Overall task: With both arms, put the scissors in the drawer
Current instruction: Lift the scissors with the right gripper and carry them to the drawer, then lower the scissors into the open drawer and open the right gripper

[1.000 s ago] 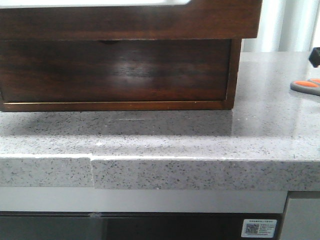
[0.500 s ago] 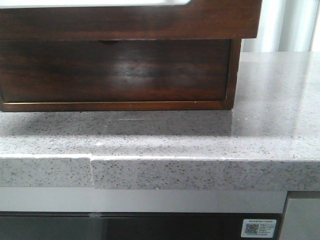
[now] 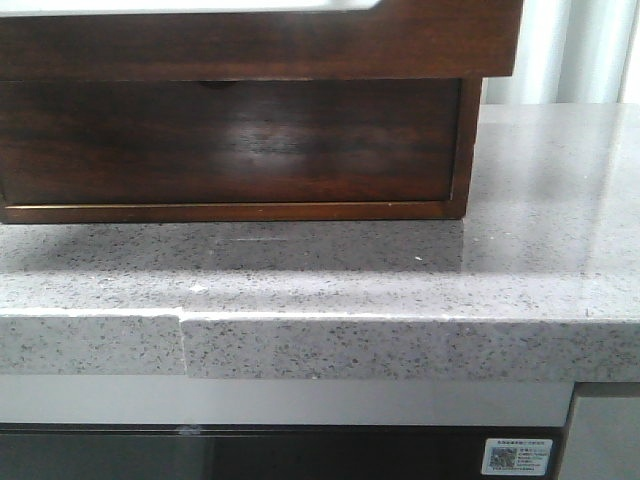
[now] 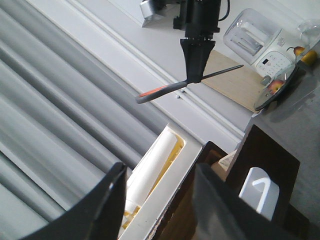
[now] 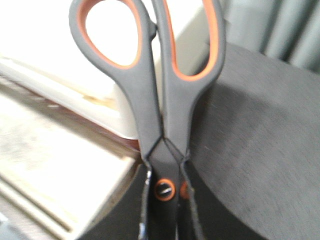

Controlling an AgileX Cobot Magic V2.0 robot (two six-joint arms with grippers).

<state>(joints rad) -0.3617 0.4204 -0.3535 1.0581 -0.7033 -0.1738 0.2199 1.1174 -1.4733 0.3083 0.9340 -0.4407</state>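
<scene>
Grey stone counter (image 3: 540,250), dark wooden chest (image 3: 230,140) w/ drawer (image 3: 250,40) pulled out. Right gripper (image 4: 198,75) clamps scissors (image 4: 165,89) near the pivot, up in the air. Left gripper (image 4: 155,200) jaws spread, empty. Carry step; next needs lowering into the drawer.

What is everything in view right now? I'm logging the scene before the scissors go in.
scissors: one, grey with orange loops, off the countertop, in the right tool
drawer: one, dark-brown, pulled out at the chest's top
chest: one, dark-brown wood, on the countertop
countertop: one, speckled grey
roll: one, white, in the drawer
left tool: black, open, by the drawer
right tool: black, shut on the scissors
</scene>
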